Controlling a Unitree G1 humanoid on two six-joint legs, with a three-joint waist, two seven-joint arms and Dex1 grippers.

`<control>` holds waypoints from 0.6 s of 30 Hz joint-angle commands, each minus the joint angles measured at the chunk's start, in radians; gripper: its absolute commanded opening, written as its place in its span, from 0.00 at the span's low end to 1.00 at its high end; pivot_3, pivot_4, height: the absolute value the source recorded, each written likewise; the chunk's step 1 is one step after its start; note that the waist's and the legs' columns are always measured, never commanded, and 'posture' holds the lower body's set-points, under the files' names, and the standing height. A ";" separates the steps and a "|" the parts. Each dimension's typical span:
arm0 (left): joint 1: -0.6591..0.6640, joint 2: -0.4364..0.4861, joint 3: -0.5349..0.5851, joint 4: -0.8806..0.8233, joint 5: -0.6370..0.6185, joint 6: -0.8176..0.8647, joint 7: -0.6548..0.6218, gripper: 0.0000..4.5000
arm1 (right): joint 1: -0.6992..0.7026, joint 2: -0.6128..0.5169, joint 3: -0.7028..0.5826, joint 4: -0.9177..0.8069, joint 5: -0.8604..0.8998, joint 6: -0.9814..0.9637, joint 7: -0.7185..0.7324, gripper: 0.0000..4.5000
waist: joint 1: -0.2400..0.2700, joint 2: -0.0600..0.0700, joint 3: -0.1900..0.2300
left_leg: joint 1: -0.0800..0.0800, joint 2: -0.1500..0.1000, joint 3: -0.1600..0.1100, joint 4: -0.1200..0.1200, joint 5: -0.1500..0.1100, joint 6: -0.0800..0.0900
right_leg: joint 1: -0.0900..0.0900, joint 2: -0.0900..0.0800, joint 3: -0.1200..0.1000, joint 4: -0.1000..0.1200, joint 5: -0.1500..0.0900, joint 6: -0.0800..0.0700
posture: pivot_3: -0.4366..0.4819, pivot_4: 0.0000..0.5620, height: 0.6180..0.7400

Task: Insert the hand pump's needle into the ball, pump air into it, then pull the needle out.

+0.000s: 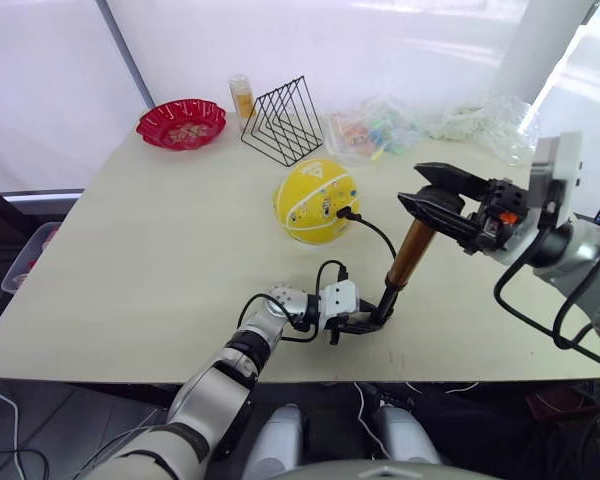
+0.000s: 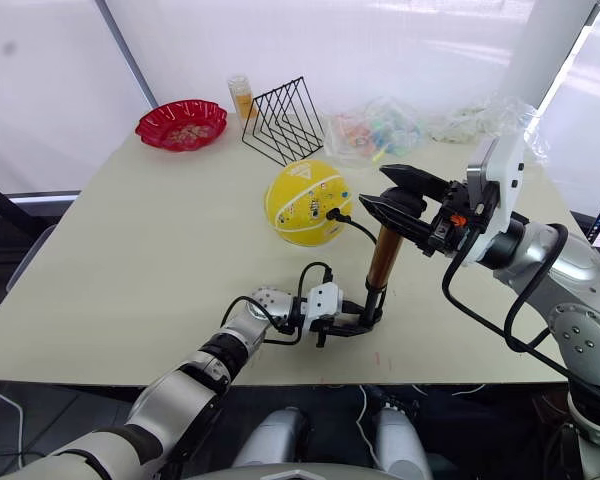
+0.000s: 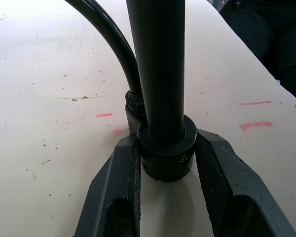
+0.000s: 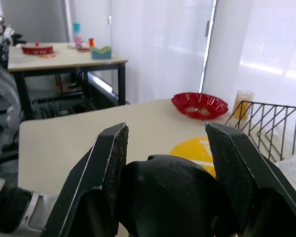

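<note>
The needle already sits in the round ball mid-bench, so insertion looks done. The left claw clamps the hand pump base, the right claw grips its handle (raised); pumping and pulling out remain.

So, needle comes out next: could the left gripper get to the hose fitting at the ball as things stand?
Probably not yet: the left gripper is shut on the hand pump's base. The table between it and the ball lies open.

You're in a lab-like test room: white curtained walls, a cream worktable, a second black-legged table beyond the right gripper.
</note>
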 commanded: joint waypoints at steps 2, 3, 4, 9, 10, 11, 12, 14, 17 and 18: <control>0.059 0.049 -0.061 0.131 0.125 0.045 0.023 0.25 | 0.018 -0.002 0.009 0.009 -0.037 0.005 -0.010 0.45 | -0.002 0.000 -0.001 | 0.001 0.000 0.000 0.000 0.000 0.000 | 0.001 -0.001 0.000 0.000 0.000 0.000 | 0.48 0.27 0.97; 0.059 0.049 -0.061 0.131 0.125 0.044 0.023 0.25 | 0.019 -0.002 0.009 0.009 -0.038 0.004 -0.009 0.45 | -0.001 0.000 -0.001 | 0.001 0.001 0.000 0.000 0.000 0.000 | 0.001 -0.001 0.000 0.000 0.000 0.000 | 0.48 0.27 0.97; 0.061 0.054 -0.063 0.130 0.127 0.045 0.021 0.25 | 0.098 0.038 0.073 0.038 -0.099 -0.033 -0.009 0.45 | -0.001 -0.001 -0.002 | 0.001 0.001 0.000 0.000 0.000 0.000 | 0.001 -0.001 0.000 0.000 0.000 0.000 | 0.48 0.27 0.97; 0.067 0.062 -0.065 0.128 0.129 0.048 0.016 0.25 | 0.268 0.122 0.241 0.108 -0.298 -0.160 0.025 0.45 | -0.007 -0.010 -0.021 | 0.003 0.004 -0.003 -0.002 0.000 -0.001 | 0.003 0.000 -0.005 -0.001 -0.002 0.001 | 0.48 0.27 0.97; 0.067 0.063 -0.065 0.128 0.130 0.048 0.016 0.25 | 0.274 0.138 0.241 0.114 -0.307 -0.173 0.021 0.45 | -0.009 -0.009 -0.021 | 0.003 0.003 -0.002 -0.002 0.000 -0.001 | 0.003 0.000 -0.005 -0.001 -0.002 0.000 | 0.48 0.27 0.97; 0.067 0.063 -0.065 0.128 0.130 0.048 0.016 0.25 | 0.284 0.151 0.249 0.123 -0.325 -0.191 0.021 0.45 | -0.009 -0.009 -0.021 | 0.004 0.003 -0.001 -0.002 0.000 0.000 | 0.005 0.000 -0.003 -0.001 -0.003 -0.002 | 0.48 0.27 0.97; 0.068 0.063 -0.065 0.128 0.130 0.048 0.015 0.25 | 0.290 0.161 0.254 0.130 -0.339 -0.203 0.023 0.45 | -0.009 -0.010 -0.021 | 0.004 0.003 -0.001 -0.002 -0.001 -0.001 | 0.006 -0.001 -0.003 -0.001 -0.003 -0.002 | 0.48 0.27 0.97; 0.068 0.064 -0.065 0.128 0.129 0.048 0.015 0.25 | 0.303 0.178 0.259 0.147 -0.366 -0.223 0.029 0.45 | -0.009 -0.009 -0.020 | 0.004 0.005 -0.003 -0.001 -0.003 -0.006 | 0.005 -0.002 -0.003 -0.001 -0.004 -0.002 | 0.48 0.27 0.97; 0.068 0.067 -0.066 0.129 0.131 0.048 0.013 0.25 | 0.337 0.190 0.271 0.200 -0.416 -0.262 0.053 0.45 | -0.008 -0.008 -0.021 | 0.004 0.006 -0.005 -0.001 -0.004 -0.006 | 0.005 -0.002 -0.002 -0.001 -0.004 -0.002 | 0.48 0.27 0.97; 0.067 0.067 -0.066 0.129 0.131 0.049 0.013 0.25 | 0.346 0.192 0.279 0.217 -0.432 -0.272 0.061 0.45 | -0.007 -0.008 -0.021 | 0.004 0.006 -0.006 -0.002 -0.004 -0.006 | 0.005 -0.002 -0.003 -0.001 -0.004 -0.003 | 0.48 0.27 0.97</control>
